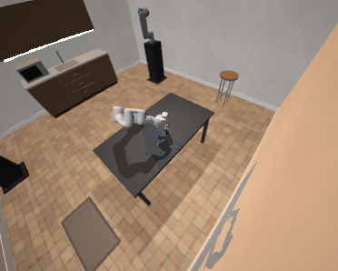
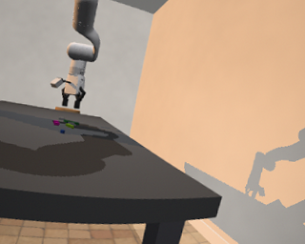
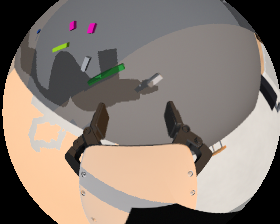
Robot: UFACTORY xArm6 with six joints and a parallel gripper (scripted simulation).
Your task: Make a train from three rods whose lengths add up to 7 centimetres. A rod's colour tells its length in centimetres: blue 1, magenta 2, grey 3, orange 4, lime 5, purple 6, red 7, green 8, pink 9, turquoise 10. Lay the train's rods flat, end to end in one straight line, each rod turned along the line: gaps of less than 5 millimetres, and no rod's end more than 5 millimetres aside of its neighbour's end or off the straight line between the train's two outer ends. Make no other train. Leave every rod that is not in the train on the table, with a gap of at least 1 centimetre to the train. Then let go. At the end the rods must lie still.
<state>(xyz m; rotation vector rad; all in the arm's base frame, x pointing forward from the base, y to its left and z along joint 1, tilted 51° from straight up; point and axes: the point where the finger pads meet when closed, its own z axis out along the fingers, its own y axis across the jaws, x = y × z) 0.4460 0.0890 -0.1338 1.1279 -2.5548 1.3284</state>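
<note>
Above dark table, gripper held wide open, nothing grasped. Green rod seen between two grey rods; two magenta rods set near lime rod, all apart.

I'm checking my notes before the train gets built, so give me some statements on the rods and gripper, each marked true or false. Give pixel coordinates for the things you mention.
1. The gripper (image 1: 166, 132) (image 2: 71, 105) (image 3: 135, 109) is open. True.
2. Two magenta rods (image 3: 73, 25) (image 3: 92, 28) lie on the table (image 1: 191, 114) (image 2: 110, 185) (image 3: 200, 65). True.
3. The lime rod (image 2: 69, 126) (image 3: 60, 47) touches the green rod (image 3: 114, 71). False: they lie apart.
4. Three rods already form a straight train. False: the rods lie scattered, and no three are end to end.
5. The green rod is longer than the lime rod. True.
6. The blue rod (image 2: 62, 131) is between the gripper's fingers. False: it lies on the table.
</note>
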